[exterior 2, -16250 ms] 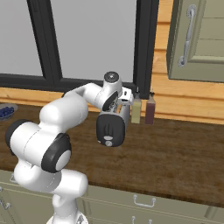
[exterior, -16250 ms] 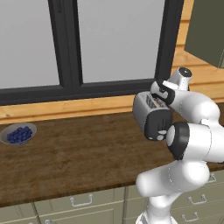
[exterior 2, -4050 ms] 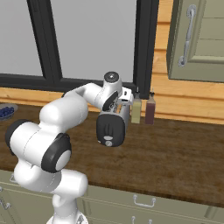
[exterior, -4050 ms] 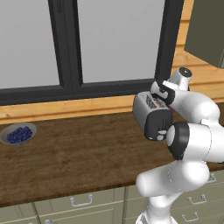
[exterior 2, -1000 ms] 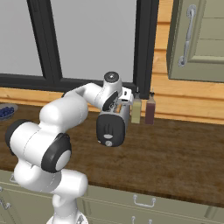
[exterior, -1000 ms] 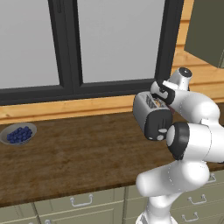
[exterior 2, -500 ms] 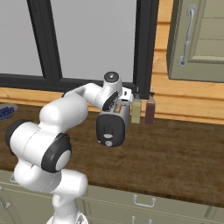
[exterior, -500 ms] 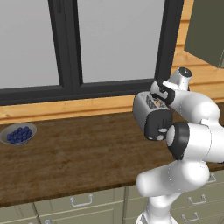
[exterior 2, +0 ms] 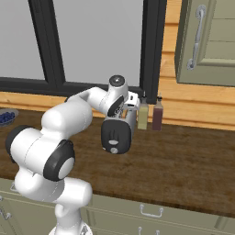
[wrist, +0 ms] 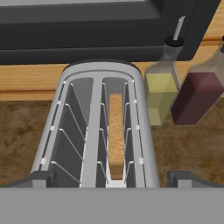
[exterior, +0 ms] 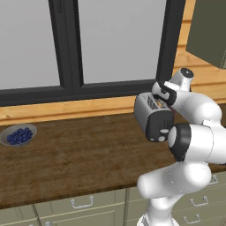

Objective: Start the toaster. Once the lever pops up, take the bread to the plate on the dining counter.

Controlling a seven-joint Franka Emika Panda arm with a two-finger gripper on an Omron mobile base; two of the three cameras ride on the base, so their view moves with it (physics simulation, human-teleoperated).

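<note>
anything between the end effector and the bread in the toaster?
Nothing visible. In the hand view the open end effector looks straight down on the toaster; the bread sits edge-up in the right slot, flanked only by the slot's wire guides.

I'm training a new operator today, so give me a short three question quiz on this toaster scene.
1. True or false: the tan bread slice sits inside a slot of the boxy silver toaster.
2. What stands beside the toaster? A) two bottles B) a kettle C) a mug
3. Fill in: the grey bowl holds ____.

Key: 1 true; 2 A, a yellow oil bottle and a dark red bottle; 3 blueberries.
</note>
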